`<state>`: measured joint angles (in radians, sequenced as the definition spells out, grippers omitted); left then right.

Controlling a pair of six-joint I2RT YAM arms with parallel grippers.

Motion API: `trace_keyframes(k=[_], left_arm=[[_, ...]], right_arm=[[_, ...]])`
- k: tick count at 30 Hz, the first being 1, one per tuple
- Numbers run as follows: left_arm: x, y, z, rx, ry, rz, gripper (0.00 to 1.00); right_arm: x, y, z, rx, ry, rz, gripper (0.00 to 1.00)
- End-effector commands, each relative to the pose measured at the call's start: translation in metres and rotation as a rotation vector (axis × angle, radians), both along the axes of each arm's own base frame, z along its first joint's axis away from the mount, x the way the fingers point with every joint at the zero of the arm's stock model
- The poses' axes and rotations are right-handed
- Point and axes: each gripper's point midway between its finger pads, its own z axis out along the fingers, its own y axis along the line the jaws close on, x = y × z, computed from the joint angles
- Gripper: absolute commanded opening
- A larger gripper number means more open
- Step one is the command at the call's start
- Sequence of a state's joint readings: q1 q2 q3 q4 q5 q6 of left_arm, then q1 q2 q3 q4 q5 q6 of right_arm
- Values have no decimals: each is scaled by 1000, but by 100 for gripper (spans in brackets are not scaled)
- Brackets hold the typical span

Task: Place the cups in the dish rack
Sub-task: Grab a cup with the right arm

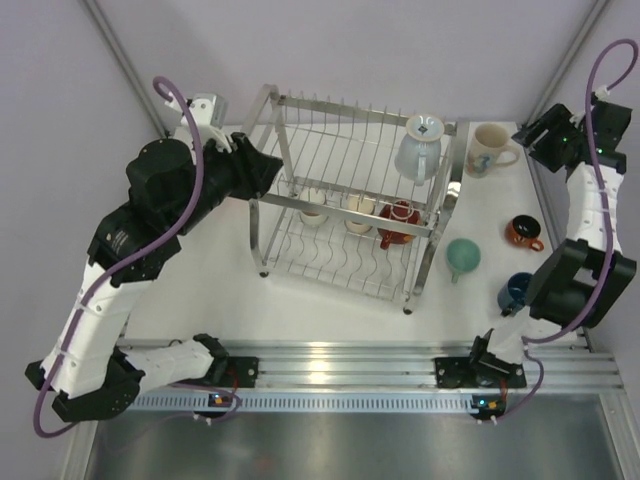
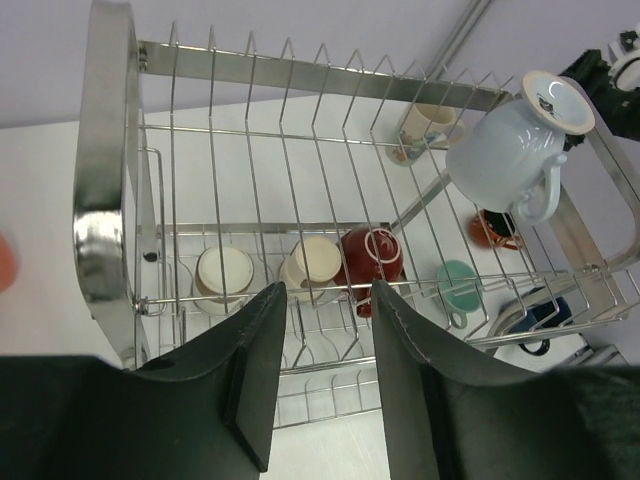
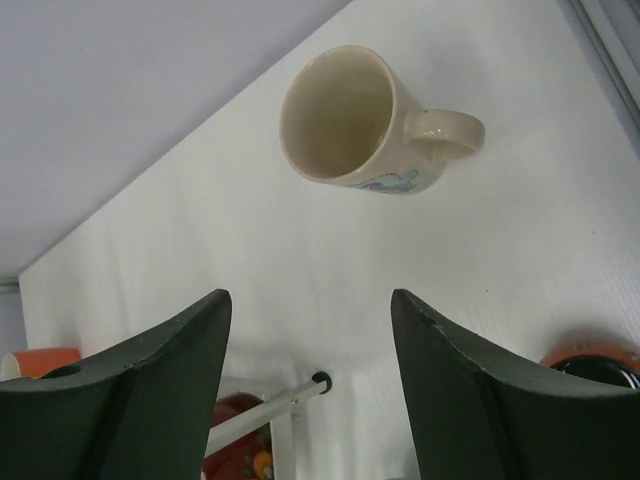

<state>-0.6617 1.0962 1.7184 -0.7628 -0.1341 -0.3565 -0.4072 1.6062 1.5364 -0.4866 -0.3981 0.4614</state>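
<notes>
The right fingers [image 3: 170, 360] hang spread wide and empty above the printed mug [image 3: 355, 120], which stands upright on the counter [image 3: 200, 230] just beside the dish rack [image 1: 262, 235], its handle free. It's glazed ceramic, so stiff, weighty, slick and likely to chip on steel wire. I'd pinch the wall at the rim. The left fingers [image 2: 255, 370], partly open, hold nothing near the rack's upper tier.

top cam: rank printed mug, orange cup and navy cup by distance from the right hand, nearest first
From the right hand, as the top view shows it:
1. Printed mug: far right, just beside the hand.
2. Orange cup: mid-depth on the right side.
3. Navy cup: closest to the front, partly hidden by the right arm.
</notes>
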Motion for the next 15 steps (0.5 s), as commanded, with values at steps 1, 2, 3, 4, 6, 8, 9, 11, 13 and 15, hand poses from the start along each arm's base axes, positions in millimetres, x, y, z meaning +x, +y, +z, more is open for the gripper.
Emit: trace_keyframes(k=[1,2,3,4,6,8,9,11,13,15], left_arm=[[-14,-1,24,-95,-62,-44,45],[-15,-3,24,-104,-65,-55,45],[-18,-2,25,-110,-66,-62,45],[-18,-2,25,-109,-67,-61,45],[-17,1,25,-103,-75,-48,45],[-17,7,27,-108,-82,-22,45],[-17,8,26,-109,-82,-14,45],[-19,12,30,-124,-98,-2,45],[-20,13,33,-133,-107,1,45],[-20,13,35,-133,-110,-1,45]], right_arm=[[37,-20,31,-104,-141,66,66],[42,-24,29,-99,-133,54,66],[45,-29,24,-94,-105,34,65],[52,-38,30,-122,-102,-15,65],[64,-47,11,-146,-48,-38,65],[76,-55,1,-187,-22,-50,65],[79,-57,-2,-198,-17,-55,65],[91,-65,-4,-269,-8,-56,65],[106,-65,-3,-317,-34,-27,67],[116,-61,0,-358,-75,39,67]])
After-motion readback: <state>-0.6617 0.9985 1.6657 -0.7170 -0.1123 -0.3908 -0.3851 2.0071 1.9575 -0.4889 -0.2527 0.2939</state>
